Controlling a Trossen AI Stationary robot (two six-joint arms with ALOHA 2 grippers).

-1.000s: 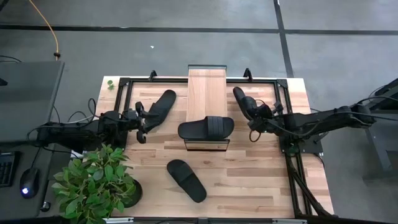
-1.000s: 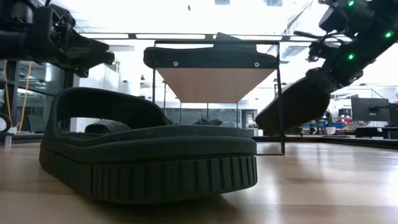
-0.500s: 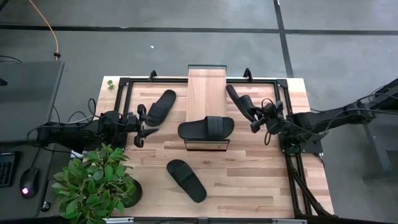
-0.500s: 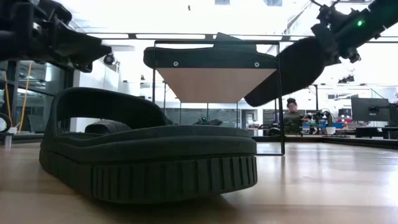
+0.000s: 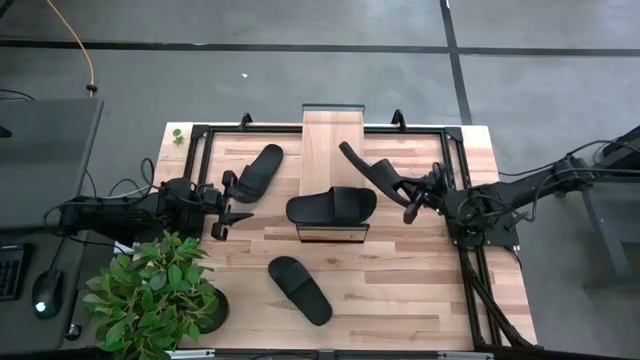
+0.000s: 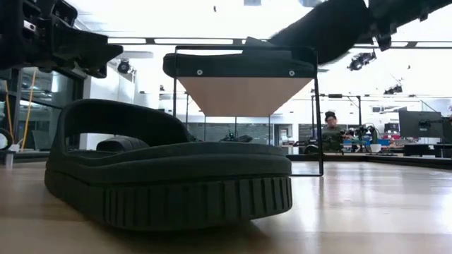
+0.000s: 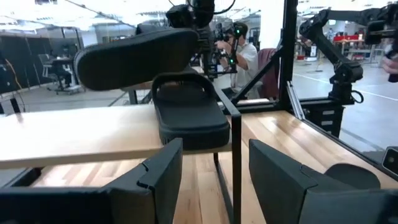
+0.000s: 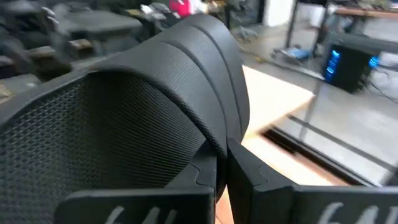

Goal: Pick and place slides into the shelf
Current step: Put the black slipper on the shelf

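Currently 4 slides (image 5: 295, 289): 1 on shelf (image 5: 329, 135), 1 in right end effector (image 5: 408, 197).

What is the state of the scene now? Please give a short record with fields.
shelf: at table's back middle, one slide lying across its top
held slide: gripped by right gripper, in the air, beside the shelf's right edge
table slides: one left of shelf, one in front
left gripper: open, empty, near the left slide
plant: front left corner
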